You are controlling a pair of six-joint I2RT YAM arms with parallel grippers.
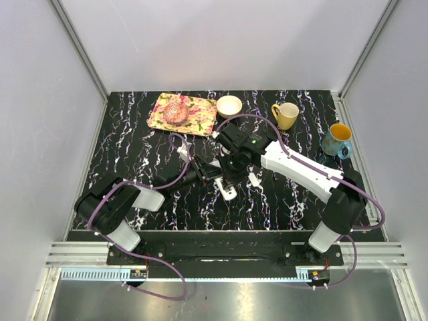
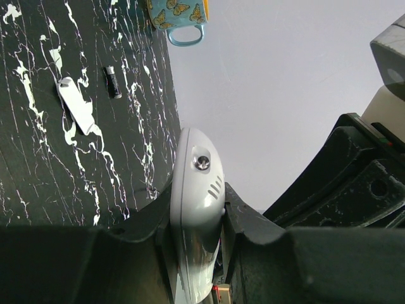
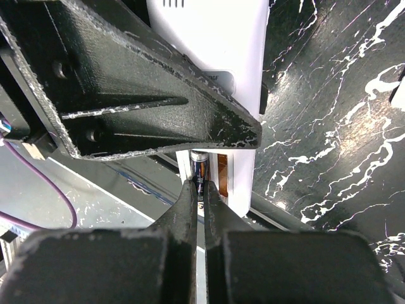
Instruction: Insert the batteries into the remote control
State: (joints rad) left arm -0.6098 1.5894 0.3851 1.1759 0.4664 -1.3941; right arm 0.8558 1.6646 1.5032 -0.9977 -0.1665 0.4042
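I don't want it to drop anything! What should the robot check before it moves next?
1. Left hand shut on the remote control: ok.
2. Right hand shut empty, tips against a battery: ok.
3. That battery at the remote's open slot: ok.
4. It is pushed fully in: cannot tell.
5. Spare battery lying free on the table: ok.
6. White cover off, beside the spare: ok.

Left pincer (image 2: 197,218) clamped on remote control (image 2: 196,168), battery (image 2: 113,82) beside white cover (image 2: 76,106), butterfly mug (image 2: 180,14)
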